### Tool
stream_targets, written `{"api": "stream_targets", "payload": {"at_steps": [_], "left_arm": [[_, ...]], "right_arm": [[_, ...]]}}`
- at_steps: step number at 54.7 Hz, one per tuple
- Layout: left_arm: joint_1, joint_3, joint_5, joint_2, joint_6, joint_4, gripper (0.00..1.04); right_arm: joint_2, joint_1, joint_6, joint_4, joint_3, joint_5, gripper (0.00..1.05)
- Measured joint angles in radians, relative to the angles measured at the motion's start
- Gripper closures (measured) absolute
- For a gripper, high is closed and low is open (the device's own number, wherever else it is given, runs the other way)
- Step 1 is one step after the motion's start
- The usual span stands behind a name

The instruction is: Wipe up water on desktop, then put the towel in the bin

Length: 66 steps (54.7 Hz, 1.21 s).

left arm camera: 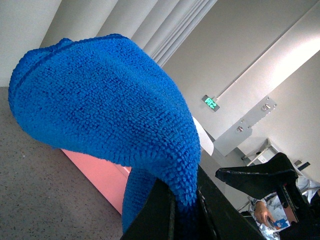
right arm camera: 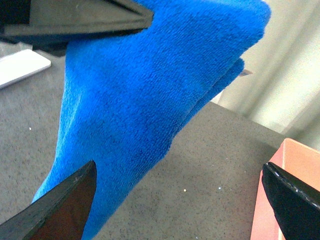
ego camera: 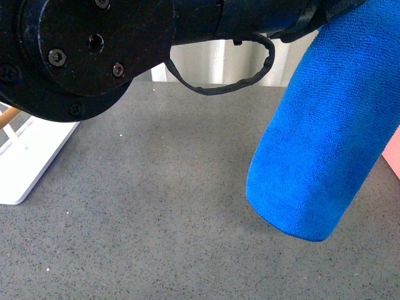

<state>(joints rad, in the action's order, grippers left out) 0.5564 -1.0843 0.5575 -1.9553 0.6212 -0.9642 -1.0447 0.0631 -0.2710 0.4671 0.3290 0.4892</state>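
Towel [ego camera: 325, 137] hangs beside the bin [right arm camera: 295, 155], above the tabletop [ego camera: 156, 206], clenched in the left pincer [left arm camera: 186, 207]; right pincer [right arm camera: 178, 167] released.

Blue microfibre towel [ego camera: 325, 137] hung folded above the speckled grey desk [ego camera: 156, 206]; salmon-pink bin [right arm camera: 290, 157] stood on it nearby

Soft, even daylight fills the room. The towel [ego camera: 325, 125] casts only a faint shadow on the tabletop [ego camera: 156, 219]. Up close, the dark fingers [right arm camera: 65, 210] blur; the far wall [left arm camera: 295, 40] glares white.
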Motion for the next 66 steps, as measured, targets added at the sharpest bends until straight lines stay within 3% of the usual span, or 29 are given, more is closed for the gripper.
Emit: {"api": "stream_targets", "payload": {"at_steps": [16, 35, 49, 66], "left_arm": [[0.000, 0.002, -0.002, 0.004, 0.026, -0.004, 1.00], [0.002, 0.002, -0.004, 0.015, 0.069, -0.003, 1.00], [0.007, 0.002, -0.004, 0.017, 0.093, 0.009, 1.00], [0.017, -0.001, -0.005, 0.019, 0.113, 0.029, 1.00]], "right_arm": [[-0.114, 0.082, 0.115, 0.121, -0.009, 0.151, 0.07], [-0.251, 0.123, 0.148, 0.243, -0.004, 0.319, 0.07], [-0.355, 0.135, 0.182, 0.340, 0.026, 0.387, 0.07], [-0.492, 0.112, 0.231, 0.441, 0.103, 0.400, 0.07]]}}
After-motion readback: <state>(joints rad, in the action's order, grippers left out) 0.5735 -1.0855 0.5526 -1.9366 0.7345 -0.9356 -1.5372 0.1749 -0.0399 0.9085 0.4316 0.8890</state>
